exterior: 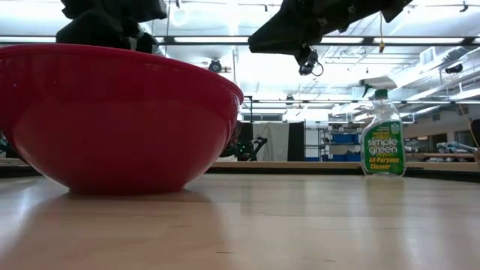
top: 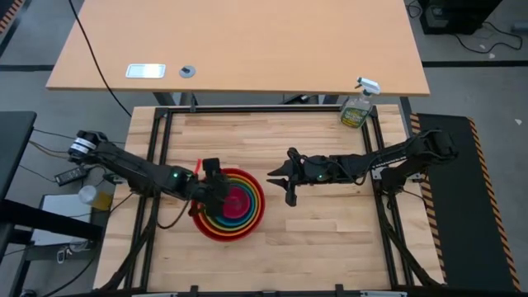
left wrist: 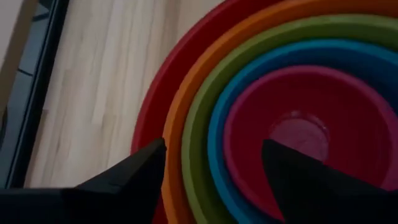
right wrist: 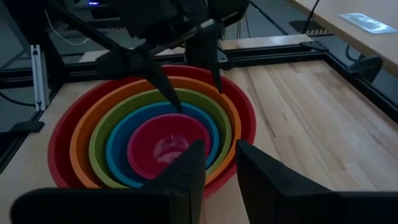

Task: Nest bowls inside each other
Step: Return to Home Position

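Observation:
Five bowls stand nested on the wooden table, near its middle: red [right wrist: 59, 140] outermost, then orange [right wrist: 81, 134], lime green [right wrist: 99, 140], blue [right wrist: 118, 146] and pink [right wrist: 165, 146] innermost. The red bowl [exterior: 120, 120] rests on its base. My left gripper [right wrist: 193, 87] hangs open just over the stack's left side [top: 216, 188]. One of its fingers [left wrist: 146, 165] is above the red and orange rims, the other [left wrist: 280, 162] above the pink bowl. My right gripper [top: 285, 183] waits to the right of the stack, its fingers [right wrist: 189, 168] a little apart with nothing between them.
A green spray bottle [top: 356, 107] stands at the table's far right corner [exterior: 382, 139]. Black frame rails [top: 157, 157] run along the table's edges. A light wooden desk [top: 239, 41] lies beyond the far edge. Bare tabletop [top: 330, 239] lies near and to the right.

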Motion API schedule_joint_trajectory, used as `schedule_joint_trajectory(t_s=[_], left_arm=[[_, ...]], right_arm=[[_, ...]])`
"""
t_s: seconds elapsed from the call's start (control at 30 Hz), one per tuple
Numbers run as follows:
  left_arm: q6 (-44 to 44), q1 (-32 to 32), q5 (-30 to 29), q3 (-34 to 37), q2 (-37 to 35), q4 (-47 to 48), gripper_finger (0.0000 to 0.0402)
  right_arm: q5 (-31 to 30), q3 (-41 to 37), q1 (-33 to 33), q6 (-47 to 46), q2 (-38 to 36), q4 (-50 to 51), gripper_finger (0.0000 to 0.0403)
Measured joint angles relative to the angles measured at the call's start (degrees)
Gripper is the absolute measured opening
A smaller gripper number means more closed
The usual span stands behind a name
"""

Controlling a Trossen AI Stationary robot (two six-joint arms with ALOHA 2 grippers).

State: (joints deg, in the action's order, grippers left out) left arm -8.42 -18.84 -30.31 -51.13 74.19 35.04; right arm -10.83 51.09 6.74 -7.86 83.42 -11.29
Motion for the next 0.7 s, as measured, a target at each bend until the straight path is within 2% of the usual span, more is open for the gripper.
schedule_joint_trajectory(t_s=[0.27,0.33,0.47,0.6,0.7], left_arm=[[3.1,-3.7,-0.5,0.0,1.8,-4.0,0.0242],[3.7,-6.1,-2.7,0.0,0.7,-4.2,0.0232],[3.8,-10.9,-8.9,0.0,-3.0,-4.8,0.0210],[3.2,-13.3,-9.5,0.0,-6.9,-3.6,0.0194],[3.0,-13.9,-9.5,1.9,-10.9,-5.0,0.0192]], right_arm=[[0.1,0.0,0.2,0.5,0.0,0.2,0.0098],[-0.6,0.0,0.8,2.6,-0.5,0.4,0.0098],[-6.2,0.0,2.2,8.2,-3.4,0.1,0.0098],[-2.3,-0.6,1.1,9.8,-7.4,0.6,0.0098],[1.0,-4.0,-1.2,9.9,-12.0,-0.6,0.0098]])
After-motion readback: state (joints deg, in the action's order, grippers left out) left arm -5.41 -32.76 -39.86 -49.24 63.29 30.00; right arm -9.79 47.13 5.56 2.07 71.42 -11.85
